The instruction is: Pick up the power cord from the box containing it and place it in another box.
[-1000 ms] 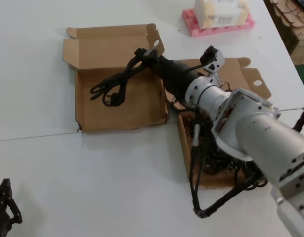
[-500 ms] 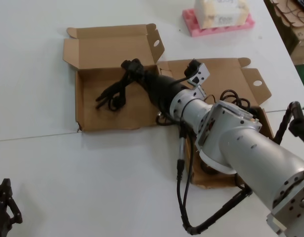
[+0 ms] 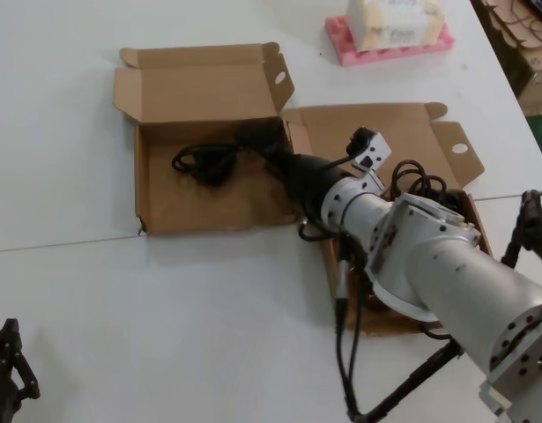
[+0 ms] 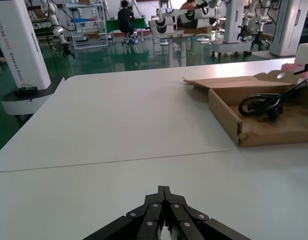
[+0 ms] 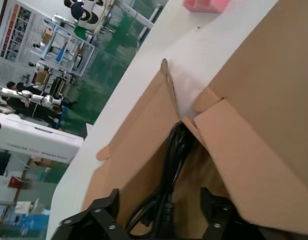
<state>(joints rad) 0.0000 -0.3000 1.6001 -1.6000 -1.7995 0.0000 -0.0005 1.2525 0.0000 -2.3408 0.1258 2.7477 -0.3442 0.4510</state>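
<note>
1. The right gripper (image 3: 258, 137) is reaching over another box (image 3: 218, 208), near that box's far corner on the side of the second box.
2. Its jaws are standing spread apart and are pinching nothing; the right wrist view is showing a wide gap between the two black fingers (image 5: 107, 212).
3. The power cord (image 3: 204, 163) is lying inside another box, on the cardboard floor. Its small coil is resting just beyond the jaws, on the side away from the arm, and one strand is running back from the coil into the gap between the jaws. I cannot tell if this strand is touching a finger.
4. The lid of this box is standing open behind the jaws, with a creased strip along its far edge and a round hole in its ear flap.
5. The second box is sitting just beside another box, behind the jaws, under the right forearm. A bigger tangle of black cords (image 3: 419, 180) is showing in it next to the arm.
6. The left gripper (image 3: 6, 363) is waiting low over the tabletop (image 3: 121, 291), well apart from both boxes, and its jaws are pressed together.
7. A pink tray (image 3: 389, 42) with a white pack is sitting far behind the boxes
</note>
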